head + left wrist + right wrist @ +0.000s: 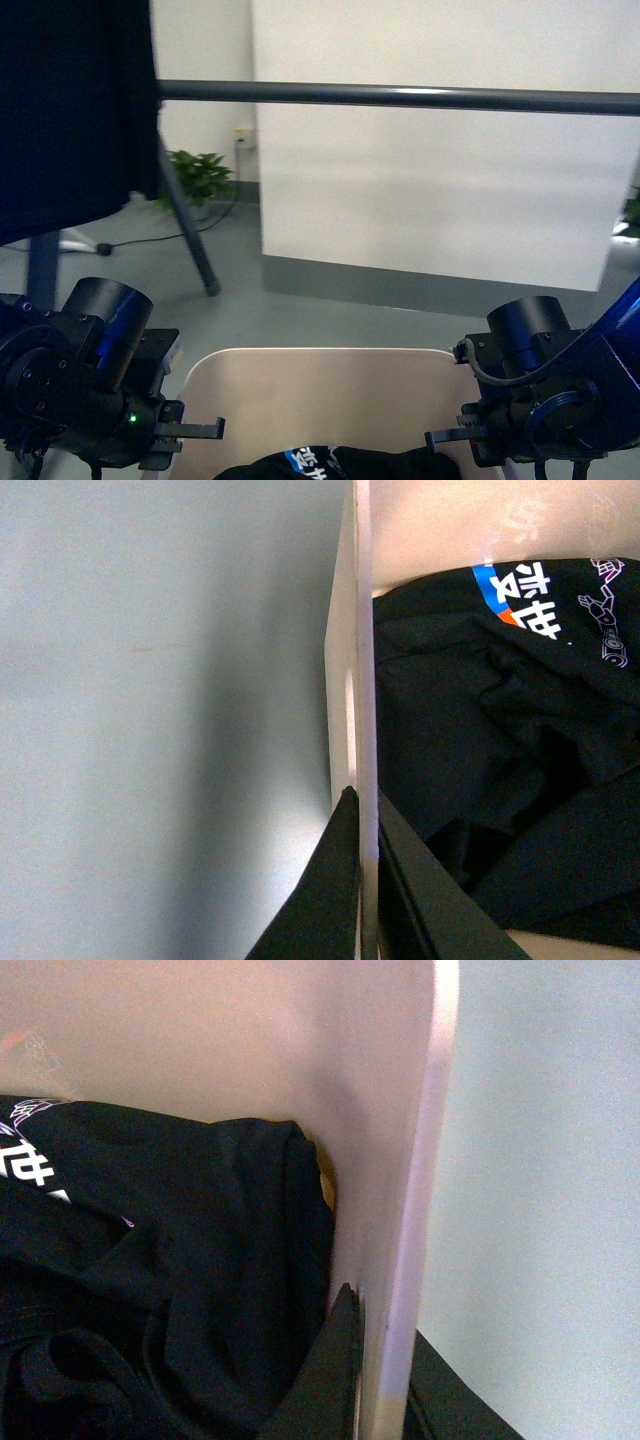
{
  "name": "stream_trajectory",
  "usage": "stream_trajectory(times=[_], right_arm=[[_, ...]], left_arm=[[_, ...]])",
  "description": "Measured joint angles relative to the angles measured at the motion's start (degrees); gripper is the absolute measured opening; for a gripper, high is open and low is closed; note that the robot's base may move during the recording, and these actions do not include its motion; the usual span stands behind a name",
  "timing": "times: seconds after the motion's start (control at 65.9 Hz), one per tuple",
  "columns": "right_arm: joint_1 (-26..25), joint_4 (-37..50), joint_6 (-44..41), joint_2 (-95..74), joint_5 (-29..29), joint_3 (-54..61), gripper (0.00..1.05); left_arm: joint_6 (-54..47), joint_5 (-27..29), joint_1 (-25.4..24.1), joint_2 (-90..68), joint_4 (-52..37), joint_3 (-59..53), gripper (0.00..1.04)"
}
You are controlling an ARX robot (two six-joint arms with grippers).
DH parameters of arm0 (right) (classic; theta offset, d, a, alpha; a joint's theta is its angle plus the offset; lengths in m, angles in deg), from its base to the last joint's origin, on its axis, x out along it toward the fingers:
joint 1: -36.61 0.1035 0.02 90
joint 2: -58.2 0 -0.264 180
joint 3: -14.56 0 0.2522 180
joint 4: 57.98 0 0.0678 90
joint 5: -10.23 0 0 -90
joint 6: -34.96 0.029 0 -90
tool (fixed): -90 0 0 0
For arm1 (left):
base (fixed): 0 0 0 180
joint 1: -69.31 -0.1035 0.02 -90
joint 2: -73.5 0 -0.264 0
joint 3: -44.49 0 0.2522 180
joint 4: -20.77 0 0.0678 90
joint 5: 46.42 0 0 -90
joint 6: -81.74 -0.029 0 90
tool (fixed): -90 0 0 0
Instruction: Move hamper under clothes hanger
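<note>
The beige hamper (320, 385) sits low in the front view, between my two arms, with dark clothes (340, 465) inside. My left gripper (195, 430) is shut on the hamper's left wall (365, 680), one finger inside and one outside. My right gripper (450, 437) is shut on the right wall (420, 1160) the same way. The clothes hanger's dark grey bar (400, 96) runs across high above and beyond the hamper; one splayed leg (190, 235) slants down at the left.
A dark garment (75, 110) hangs from the bar at the upper left. A large white panel (440, 190) stands behind the rack. A potted plant (195, 175) and a cable lie on the grey floor (300, 310) at the back left.
</note>
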Motion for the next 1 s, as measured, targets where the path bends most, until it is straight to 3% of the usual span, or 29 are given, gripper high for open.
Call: stream_trajectory(times=[0.319,0.653,1.002], right_arm=[[-1.7,0.0,-0.3,0.1,0.9,0.1,0.05],[0.7,0.0,-0.4,0.1,-0.1,0.1,0.05],[-0.2,0.0,-0.4,0.1,0.1,0.1,0.05]], left_arm=[[0.0,-0.9,1.5,0.0,0.0,0.0,0.04],[0.0,0.6,-0.4,0.0,0.0,0.0,0.04],[0.0,-0.3,0.2,0.0,0.0,0.0,0.04]])
